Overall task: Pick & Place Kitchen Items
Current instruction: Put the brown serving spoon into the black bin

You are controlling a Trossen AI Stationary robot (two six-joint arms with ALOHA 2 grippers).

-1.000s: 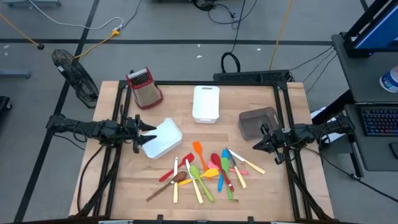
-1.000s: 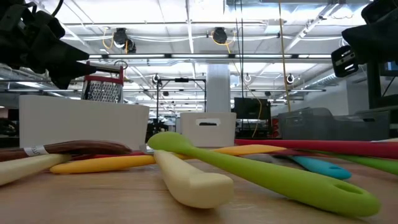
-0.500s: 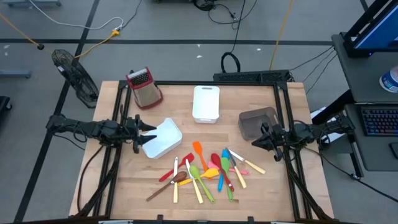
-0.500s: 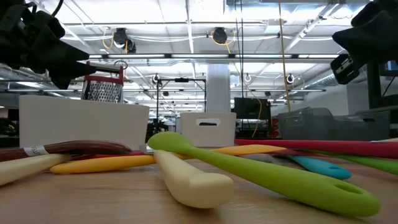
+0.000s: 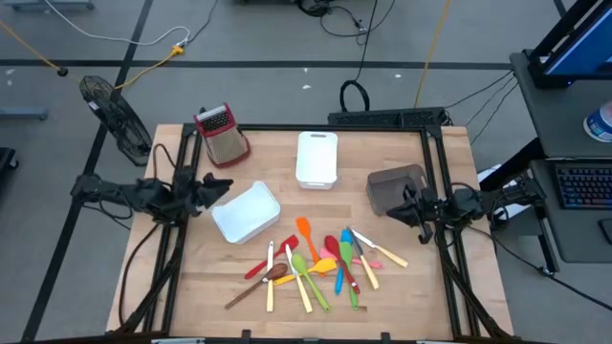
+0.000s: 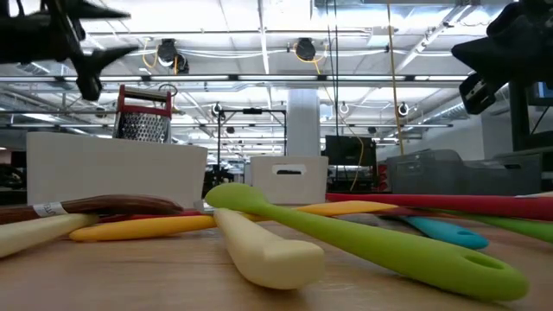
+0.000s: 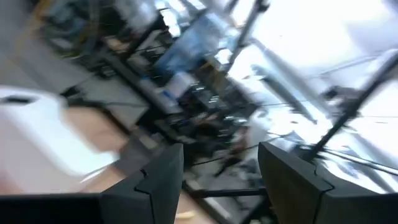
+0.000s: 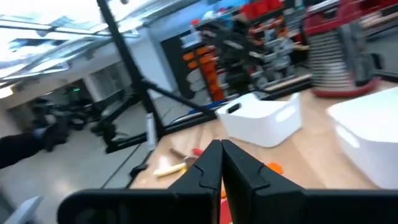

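Observation:
The kitchen items (image 5: 320,260), several slim utensils in red, orange, green, blue, yellow, cream and wood, lie in a loose pile on the wooden table's near middle. In the low view a green one (image 6: 371,244) and a cream handle (image 6: 268,252) lie closest. My left gripper (image 5: 222,184) hovers at the table's left, above the left end of a white bin (image 5: 247,212), tipped upward and open with nothing between its fingers (image 7: 221,149). My right gripper (image 5: 404,204) hovers at the table's right beside the grey bin (image 5: 394,187), shut and holding nothing (image 8: 221,147).
A second white bin (image 5: 316,158) stands at the far middle. A metal box grater with a red top (image 5: 222,134) stands at the far left corner. Black frame rails run along the table's left and right sides (image 5: 172,248).
My left gripper has risen, tipped its fingers upward and rolled about its own line, staying open; it now sits higher in the low view. My right gripper has rolled a little in place and stays shut. The utensils and bins have not moved.

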